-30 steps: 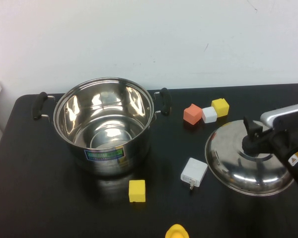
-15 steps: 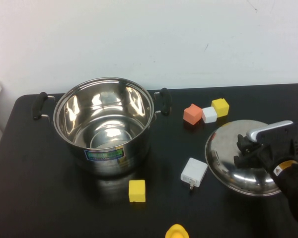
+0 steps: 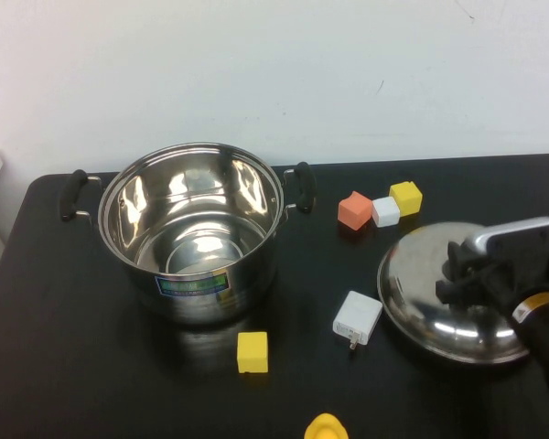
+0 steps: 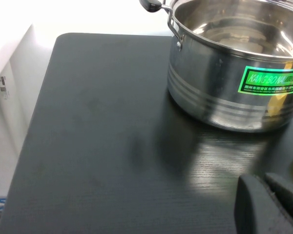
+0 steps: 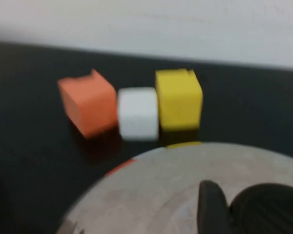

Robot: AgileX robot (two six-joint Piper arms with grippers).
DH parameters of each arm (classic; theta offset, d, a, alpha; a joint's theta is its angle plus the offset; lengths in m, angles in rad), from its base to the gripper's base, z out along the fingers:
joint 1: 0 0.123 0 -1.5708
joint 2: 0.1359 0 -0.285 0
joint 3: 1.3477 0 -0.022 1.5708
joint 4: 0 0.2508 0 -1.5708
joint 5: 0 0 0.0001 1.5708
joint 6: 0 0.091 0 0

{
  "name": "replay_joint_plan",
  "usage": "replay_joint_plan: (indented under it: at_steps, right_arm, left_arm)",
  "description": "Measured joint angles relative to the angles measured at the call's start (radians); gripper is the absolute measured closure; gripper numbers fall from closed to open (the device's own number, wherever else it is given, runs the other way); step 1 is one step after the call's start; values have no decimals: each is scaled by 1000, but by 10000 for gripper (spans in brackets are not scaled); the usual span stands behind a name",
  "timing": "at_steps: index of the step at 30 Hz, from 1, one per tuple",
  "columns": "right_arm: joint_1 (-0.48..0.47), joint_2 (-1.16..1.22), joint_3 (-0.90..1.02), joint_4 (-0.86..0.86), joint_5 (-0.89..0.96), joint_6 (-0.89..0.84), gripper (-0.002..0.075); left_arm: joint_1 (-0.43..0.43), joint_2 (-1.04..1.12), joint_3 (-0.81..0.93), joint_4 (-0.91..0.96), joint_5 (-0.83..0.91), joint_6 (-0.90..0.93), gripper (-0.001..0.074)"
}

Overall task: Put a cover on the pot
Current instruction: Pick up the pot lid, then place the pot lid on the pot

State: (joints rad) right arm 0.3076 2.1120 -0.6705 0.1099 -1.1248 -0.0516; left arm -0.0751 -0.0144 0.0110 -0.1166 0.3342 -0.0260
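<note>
The pot point(image 3: 191, 230), a big shiny steel stockpot with two black side handles and a blue-green label on its front, stands open and uncovered on the left half of the black counter point(image 3: 91, 366), seen here from the robot's side. Its domed steel lid point(image 3: 435, 293) lies flat on the counter well to the right, apart from the pot. The right gripper point(image 3: 457, 273) is down over the middle of the lid, where the knob sits; the dark knob fills the near edge of the right wrist view, but whether the jaws are closed on it cannot be told. The left gripper point(image 4: 271, 204) shows only as dark fingertips at the edge of its own wrist view, well up over bare counter on the near side of the pot, and how wide it stands cannot be told.

Between pot and lid lies a white charger plug point(image 3: 358, 317). Behind the lid, an orange block point(image 3: 355, 210), a white block point(image 3: 385, 211) and a yellow block point(image 3: 405, 198) sit in a touching row. A second yellow cube point(image 3: 252, 352) rests in front of the pot, and a rounded yellow piece point(image 3: 326, 427) peeks in at the near edge of the counter.
</note>
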Motion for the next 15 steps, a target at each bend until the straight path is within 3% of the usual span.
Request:
replay_joint_plan:
  at_steps: [6,12,15]
  right_arm:
    - [-1,-325,79,-205,17,43,384]
    - [40,-635,-21,-615,260,370,384]
    - [87,-670,-108,-699,357,463,384]
  left_arm:
    - [0,0,0,0,0,0,737]
    - [0,0,0,0,0,0,738]
    - [0,0,0,0,0,0,737]
